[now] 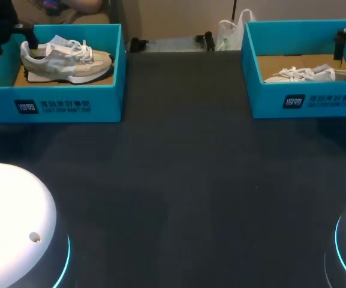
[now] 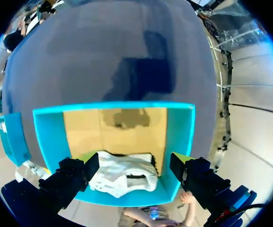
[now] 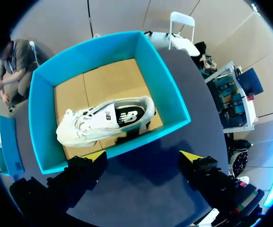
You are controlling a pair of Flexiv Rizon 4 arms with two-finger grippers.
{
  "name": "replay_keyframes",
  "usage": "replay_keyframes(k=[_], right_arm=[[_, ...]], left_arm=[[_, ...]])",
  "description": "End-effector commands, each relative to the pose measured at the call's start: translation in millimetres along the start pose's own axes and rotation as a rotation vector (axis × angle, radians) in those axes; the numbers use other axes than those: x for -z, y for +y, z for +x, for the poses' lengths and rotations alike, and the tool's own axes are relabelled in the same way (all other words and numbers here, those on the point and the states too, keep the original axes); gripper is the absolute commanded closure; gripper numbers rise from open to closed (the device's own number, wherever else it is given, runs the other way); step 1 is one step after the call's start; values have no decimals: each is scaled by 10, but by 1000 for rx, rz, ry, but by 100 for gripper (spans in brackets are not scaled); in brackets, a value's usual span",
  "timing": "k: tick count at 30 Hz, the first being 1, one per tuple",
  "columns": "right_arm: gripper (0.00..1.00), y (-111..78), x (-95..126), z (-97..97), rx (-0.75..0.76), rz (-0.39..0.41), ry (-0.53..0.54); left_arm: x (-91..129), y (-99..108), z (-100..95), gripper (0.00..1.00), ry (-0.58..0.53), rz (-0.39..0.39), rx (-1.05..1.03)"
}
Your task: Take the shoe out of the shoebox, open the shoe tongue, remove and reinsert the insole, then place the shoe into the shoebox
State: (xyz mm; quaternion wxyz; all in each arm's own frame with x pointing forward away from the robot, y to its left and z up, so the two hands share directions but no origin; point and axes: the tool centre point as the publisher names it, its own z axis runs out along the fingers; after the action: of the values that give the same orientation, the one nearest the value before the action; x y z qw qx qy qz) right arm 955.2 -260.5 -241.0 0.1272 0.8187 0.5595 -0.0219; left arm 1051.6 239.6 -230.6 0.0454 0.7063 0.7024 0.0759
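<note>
the take-out step is in hand: the left fingers (image 2: 77,174) are hanging wide open and empty around the heel of the white-grey laced shoe (image 1: 65,59), which is lying in the blue shoebox (image 1: 71,107) at upper left. next they likely need to lower and close. the right fingers (image 3: 86,171) are gaping empty too.

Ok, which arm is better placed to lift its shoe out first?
Left: the left claw, open, straddles the white sneaker in the blue cardboard shoebox; the right claw hangs outside its box.
</note>
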Motion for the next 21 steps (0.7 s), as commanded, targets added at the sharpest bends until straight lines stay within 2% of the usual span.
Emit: replay_keyframes(k=[1,14,16,17,21], right_arm=[[0,-5,3,-3,0,-1,2],[0,-5,3,-3,0,-1,2],[0,-5,3,-3,0,-1,2],[0,-5,3,-3,0,-1,2],[0,-5,3,-3,0,-1,2]], left_arm=[[-34,146,-62,0,17,24,1],[-34,146,-62,0,17,24,1],[-63,106,-170,0,-59,76,-56],[-81,118,-198,0,-67,104,-70],[-157,246,-206,0,-54,79,-117]])
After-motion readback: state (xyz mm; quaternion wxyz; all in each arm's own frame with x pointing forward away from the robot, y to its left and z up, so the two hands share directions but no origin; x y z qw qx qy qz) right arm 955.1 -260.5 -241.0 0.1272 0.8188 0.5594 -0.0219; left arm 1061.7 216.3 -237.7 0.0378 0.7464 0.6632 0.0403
